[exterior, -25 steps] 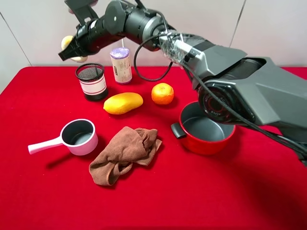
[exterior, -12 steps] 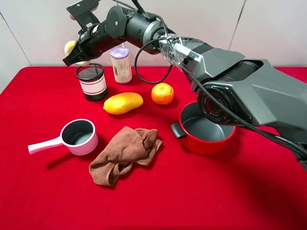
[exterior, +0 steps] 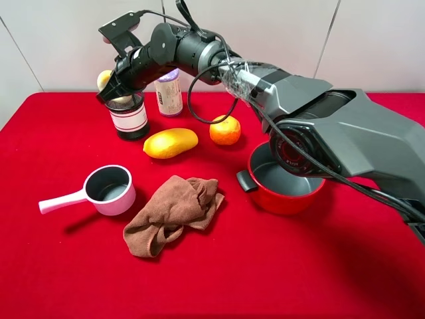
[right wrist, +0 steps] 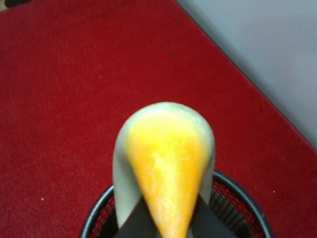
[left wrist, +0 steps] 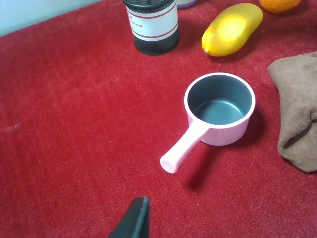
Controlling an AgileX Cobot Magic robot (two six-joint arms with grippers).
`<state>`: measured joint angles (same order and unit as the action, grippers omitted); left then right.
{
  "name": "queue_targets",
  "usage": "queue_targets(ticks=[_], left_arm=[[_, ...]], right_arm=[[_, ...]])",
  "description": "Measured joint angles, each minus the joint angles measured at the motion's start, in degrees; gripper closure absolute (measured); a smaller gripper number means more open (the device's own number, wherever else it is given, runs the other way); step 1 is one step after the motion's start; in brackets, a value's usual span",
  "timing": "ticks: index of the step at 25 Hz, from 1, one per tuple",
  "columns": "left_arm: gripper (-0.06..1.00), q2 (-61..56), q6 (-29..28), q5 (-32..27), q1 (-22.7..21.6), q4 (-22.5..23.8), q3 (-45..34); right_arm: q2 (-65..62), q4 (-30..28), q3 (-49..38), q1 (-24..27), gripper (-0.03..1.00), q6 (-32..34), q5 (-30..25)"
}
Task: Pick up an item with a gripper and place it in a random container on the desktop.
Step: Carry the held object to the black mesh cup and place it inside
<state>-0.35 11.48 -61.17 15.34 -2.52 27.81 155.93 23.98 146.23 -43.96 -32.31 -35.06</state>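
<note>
Red cloth covers the desktop from edge to edge, with a pale wall close behind the far edge.

We find the item off the surface, clamped between the closed jaws of the right gripper near the far left corner. In the right wrist view it hangs over the far part of the rim of the container. We cannot confirm that it is centred on the mouth, and none of it is inside yet.

We judge the item light and somewhat soft, bun-like, with a smooth rounded skin that could slip. A moderate hold on a thin, narrow part, as it is gripped now, suits it. A harder squeeze risks denting it.

The container looks narrow and light, so a nudge on its rim could tip it. A purple-capped bottle stands just beside it along the far edge, and the mango lies near it toward the centre. Room there is tight, and straight up is the freest way out.

The left gripper shows one dark fingertip only, so we cannot tell its state. It hovers near the left edge, short of the pink saucepan.
</note>
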Motion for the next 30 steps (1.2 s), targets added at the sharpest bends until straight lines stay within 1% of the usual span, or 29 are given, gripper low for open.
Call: queue_targets(ticks=[17, 18, 20, 23, 26, 30], left_arm=[[-0.04, 0.00, 0.00, 0.00, 0.00, 0.00, 0.00], [-0.04, 0.00, 0.00, 0.00, 0.00, 0.00, 0.00], [-0.04, 0.00, 0.00, 0.00, 0.00, 0.00, 0.00], [-0.04, 0.00, 0.00, 0.00, 0.00, 0.00, 0.00], [-0.04, 0.00, 0.00, 0.00, 0.00, 0.00, 0.00], [-0.04, 0.00, 0.00, 0.00, 0.00, 0.00, 0.00]], right_arm=[[0.60, -0.05, 0.00, 0.00, 0.98, -0.22, -0.06], [0.60, -0.05, 0.00, 0.00, 0.96, -0.22, -0.06], [0.60, -0.05, 0.00, 0.00, 0.89, -0.22, -0.06], [0.60, -0.05, 0.00, 0.00, 0.70, -0.22, -0.06], [0.60, -0.05, 0.00, 0.00, 0.55, -0.22, -0.06], [0.60, -0.05, 0.00, 0.00, 0.45, -0.22, -0.45]])
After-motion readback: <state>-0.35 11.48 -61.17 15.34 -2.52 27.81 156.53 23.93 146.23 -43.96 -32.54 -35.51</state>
